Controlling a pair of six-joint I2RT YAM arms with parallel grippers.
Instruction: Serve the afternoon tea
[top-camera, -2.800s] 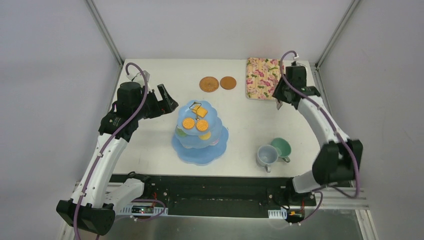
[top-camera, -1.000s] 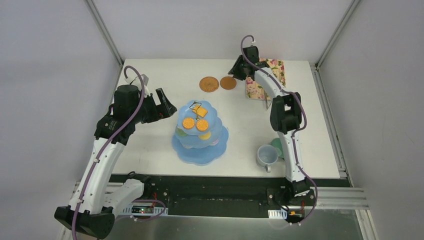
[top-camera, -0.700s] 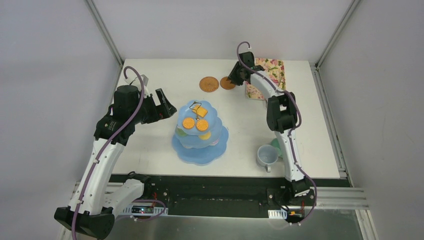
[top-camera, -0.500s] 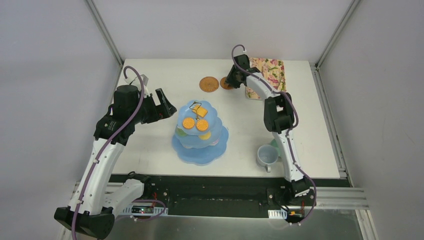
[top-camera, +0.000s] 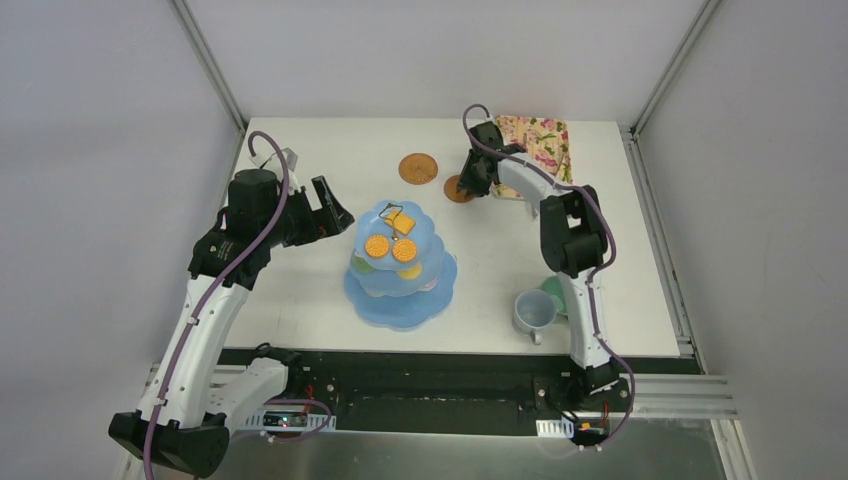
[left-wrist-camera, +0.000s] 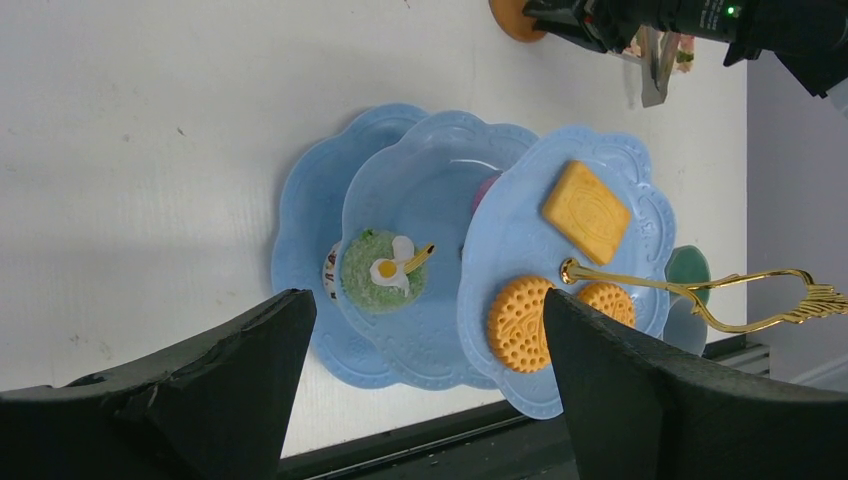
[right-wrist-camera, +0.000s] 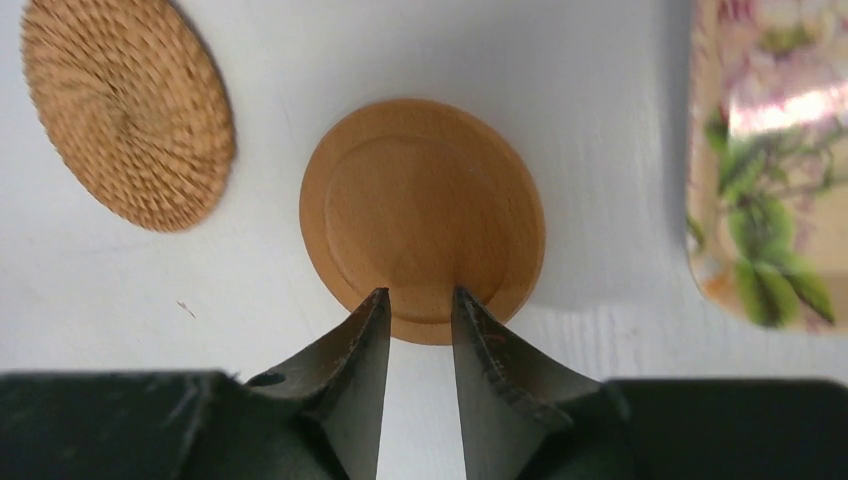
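The light-blue three-tier stand (top-camera: 400, 285) stands at the table's middle, with orange biscuits (top-camera: 377, 246) on its top tier and a green donut (left-wrist-camera: 385, 270) on the middle tier. My left gripper (top-camera: 333, 210) is open and empty, just left of the stand; in the left wrist view it (left-wrist-camera: 425, 300) frames the stand (left-wrist-camera: 310, 240). My right gripper (top-camera: 470, 185) stands narrowly open with both fingertips (right-wrist-camera: 380, 300) over the near edge of the smooth brown coaster (right-wrist-camera: 420, 200), which also shows in the top view (top-camera: 456, 190). The woven coaster (top-camera: 418, 168) lies behind it to the left. The grey-blue cup (top-camera: 533, 312) and the green cup (top-camera: 553, 289) stand at the front right.
The floral tray (top-camera: 540, 140) lies at the back right, close to the right arm, and its edge shows in the right wrist view (right-wrist-camera: 770, 150). A grey metal piece (left-wrist-camera: 655, 75) of my right arm shows by the tray. The stand's gold handle (top-camera: 397, 210) rises at its top.
My right gripper swung from the tray's right side to the smooth coaster, then moved toward the near side; the coaster slid with it, away from the woven one. The left arm stayed still.
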